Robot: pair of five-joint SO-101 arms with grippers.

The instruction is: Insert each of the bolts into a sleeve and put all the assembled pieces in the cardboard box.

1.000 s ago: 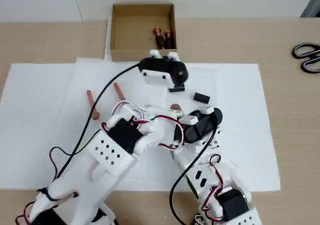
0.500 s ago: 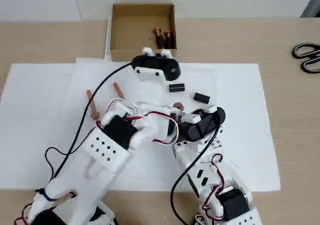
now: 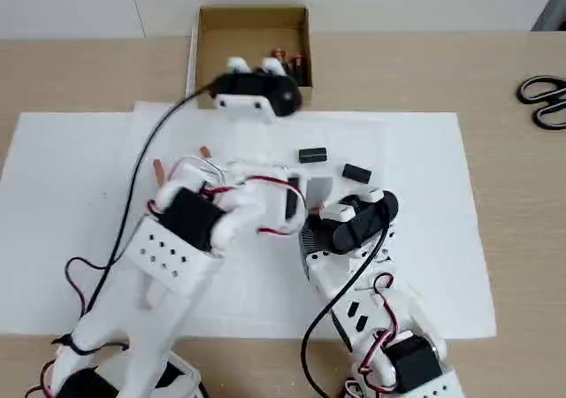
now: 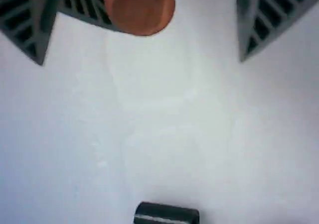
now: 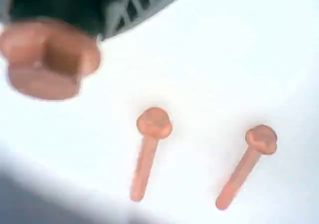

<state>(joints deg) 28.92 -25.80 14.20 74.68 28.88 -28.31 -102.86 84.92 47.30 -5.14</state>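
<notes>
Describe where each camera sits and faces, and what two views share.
High view: fixed above the table, looking down; both arms show.
Left wrist view: on the left arm, facing paper and a sleeve; left gripper open.
Right wrist view: on the right arm, facing two loose bolts; right gripper shows.
Shared: the high view also shows those bolts.

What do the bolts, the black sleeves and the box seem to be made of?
Bolts: probably plastic, perhaps printed; matte copper-orange, with no metallic shine. Sleeves: likely hard plastic or rubber; plain matte black, so I cannot say which. Box: brown cardboard, dull, with thin folded walls.
</notes>
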